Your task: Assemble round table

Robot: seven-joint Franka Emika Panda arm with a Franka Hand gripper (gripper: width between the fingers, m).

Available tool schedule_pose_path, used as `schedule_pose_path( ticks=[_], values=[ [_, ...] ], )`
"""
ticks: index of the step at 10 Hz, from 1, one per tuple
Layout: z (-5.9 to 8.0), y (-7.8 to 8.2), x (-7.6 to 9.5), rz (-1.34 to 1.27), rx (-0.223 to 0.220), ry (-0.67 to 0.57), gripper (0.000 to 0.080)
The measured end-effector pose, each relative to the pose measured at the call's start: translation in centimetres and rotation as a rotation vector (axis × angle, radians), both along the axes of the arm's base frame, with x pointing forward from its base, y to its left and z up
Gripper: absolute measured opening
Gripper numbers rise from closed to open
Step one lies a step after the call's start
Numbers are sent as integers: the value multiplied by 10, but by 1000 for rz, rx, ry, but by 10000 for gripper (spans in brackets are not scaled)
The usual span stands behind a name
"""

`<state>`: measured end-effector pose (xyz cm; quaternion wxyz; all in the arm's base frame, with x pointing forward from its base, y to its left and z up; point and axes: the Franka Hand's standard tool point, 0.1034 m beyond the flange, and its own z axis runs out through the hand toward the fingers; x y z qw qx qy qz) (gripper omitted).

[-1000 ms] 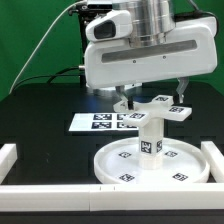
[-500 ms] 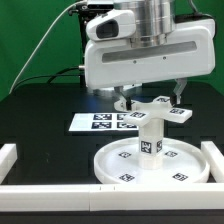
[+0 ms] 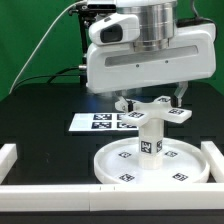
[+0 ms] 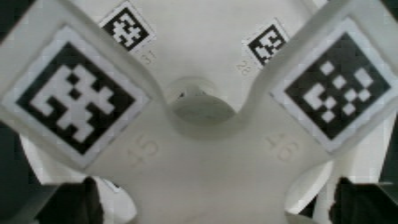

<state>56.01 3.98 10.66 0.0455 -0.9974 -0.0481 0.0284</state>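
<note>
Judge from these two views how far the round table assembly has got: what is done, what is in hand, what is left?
Done: the post stands upright at the centre of the round disc. In hand: the foot piece sits on top of the post, with the gripper around it. The fingers are open and do not clamp it. Left: securing the foot piece.

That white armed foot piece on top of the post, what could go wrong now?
1. The white plastic armed foot piece sits high on the short thick white post; a sideways pull by the hand might tip it.
2. If it isn't seated, it could drop onto the large rimmed white disc.
</note>
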Motion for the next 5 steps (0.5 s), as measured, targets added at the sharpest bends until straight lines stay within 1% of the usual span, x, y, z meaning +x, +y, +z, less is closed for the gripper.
schedule_pose_path(
  ticks=[3,4,5],
  values=[
    [-3,-1,0,0,-2,-10,648],
    [-3,-1,0,0,-2,-10,525],
    [-3,-1,0,0,-2,-10,436]
  ],
)
